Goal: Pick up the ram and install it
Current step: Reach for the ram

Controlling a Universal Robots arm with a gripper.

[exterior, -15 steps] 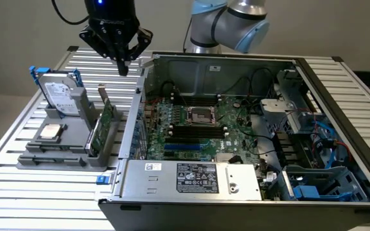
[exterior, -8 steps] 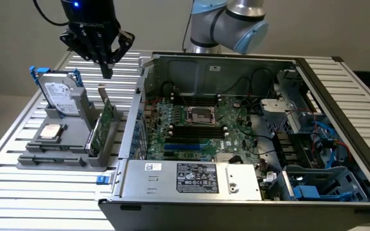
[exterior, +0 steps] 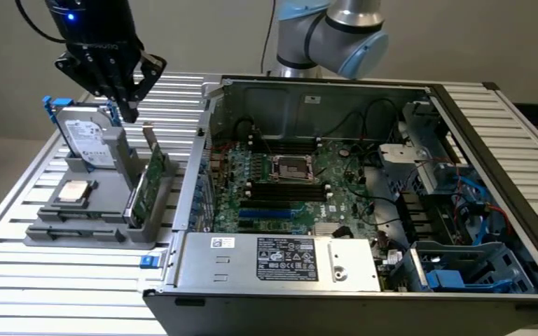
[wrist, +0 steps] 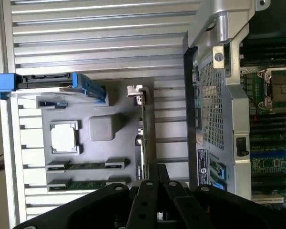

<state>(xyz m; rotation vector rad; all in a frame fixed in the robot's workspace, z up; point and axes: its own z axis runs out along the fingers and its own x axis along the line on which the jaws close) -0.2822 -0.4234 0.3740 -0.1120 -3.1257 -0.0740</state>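
Two ram sticks, thin and green, stand on edge in slots of the grey holder (wrist: 100,129): one ram stick (wrist: 86,183) and a second (wrist: 86,165) beside it. My gripper (exterior: 131,113) hangs above the far end of the holder (exterior: 92,210), over the gap between the hard drive (exterior: 90,140) and the green expansion card (exterior: 149,178). Its black fingers (wrist: 148,191) are shut with nothing between them, and they stand apart from the ram.
The holder also carries a CPU (wrist: 64,137) and the expansion card (wrist: 143,138) with its metal bracket. The open computer case (exterior: 493,133) lies at the exterior view's right, with the motherboard's black slots (exterior: 288,189) inside. A slatted metal table (exterior: 54,280) lies under everything.
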